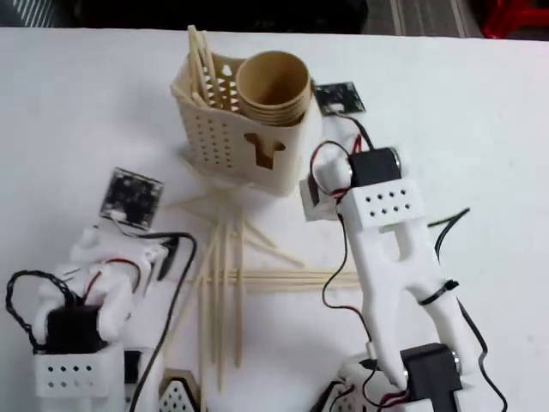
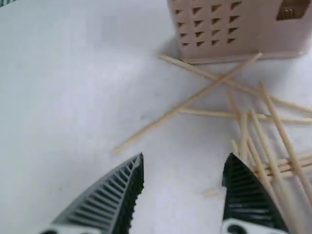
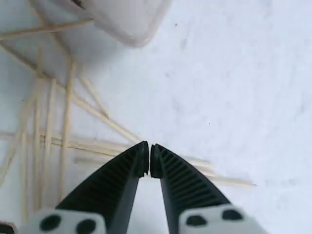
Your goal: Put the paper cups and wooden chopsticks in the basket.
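while the left claw (image 2: 185, 157) spreads wide near the scattered chopsticks (image 2: 187, 102), the right claw (image 3: 149, 148) is pressed together.

cream square basket (image 1: 225, 142): perforated plastic, smooth, matt | tan stacked paper cups (image 1: 273, 86): matt paper | thin pale chopsticks (image 1: 225, 278): bare wood, matt | white table (image 1: 77, 112): smooth, matt | left gripper (image 2: 186, 158): dark ribbed plastic

Wide bare table (image 1: 77, 112) left of the basket (image 1: 227, 142). Cluttered in front with scattered chopsticks (image 1: 225, 283), flanked by a small board (image 1: 131, 196) and black cable (image 1: 192, 253). Inside, mostly filled by stacked cups (image 1: 273, 81); possibly little gap left.
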Robot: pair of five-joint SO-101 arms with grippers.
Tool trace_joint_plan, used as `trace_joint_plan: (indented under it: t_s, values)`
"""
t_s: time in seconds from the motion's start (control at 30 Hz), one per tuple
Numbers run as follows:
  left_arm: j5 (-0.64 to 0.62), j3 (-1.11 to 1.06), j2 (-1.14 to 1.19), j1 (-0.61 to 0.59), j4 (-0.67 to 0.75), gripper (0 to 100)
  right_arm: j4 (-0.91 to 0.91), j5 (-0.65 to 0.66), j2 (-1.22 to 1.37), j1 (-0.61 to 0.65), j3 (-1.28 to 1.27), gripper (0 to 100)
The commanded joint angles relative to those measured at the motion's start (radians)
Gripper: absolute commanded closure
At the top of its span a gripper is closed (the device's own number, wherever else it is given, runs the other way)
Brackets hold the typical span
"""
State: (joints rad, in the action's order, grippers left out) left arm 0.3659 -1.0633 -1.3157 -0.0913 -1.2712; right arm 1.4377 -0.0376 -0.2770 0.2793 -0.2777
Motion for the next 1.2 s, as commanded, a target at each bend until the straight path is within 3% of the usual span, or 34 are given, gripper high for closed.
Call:
trace_joint_plan:
  t_s: [0.0, 0.27, 0.47, 0.73, 1.17]
  values:
    - [0.002, 0.046, 0.004, 0.07, -0.031, 74, -0.119, -0.029, -0.033, -0.035, -0.08, 98.1]
    - [-0.058, 0.055, 0.363, 0.16, 0.098, 74, -0.257, -0.029, -0.024, -0.051, -0.189, 98.1]
    - [-0.117, 0.055, 0.639, 0.177, 0.285, 74, -0.283, -0.029, -0.024, -0.051, -0.215, 98.1]
    - [-0.176, 0.055, 0.871, 0.199, 0.427, 74, -0.283, -0.029, -0.024, -0.051, -0.215, 98.1]
    - [-0.175, 0.209, 1.093, 0.236, 0.359, 85, -0.283, -0.029, -0.024, -0.053, -0.215, 98.1]
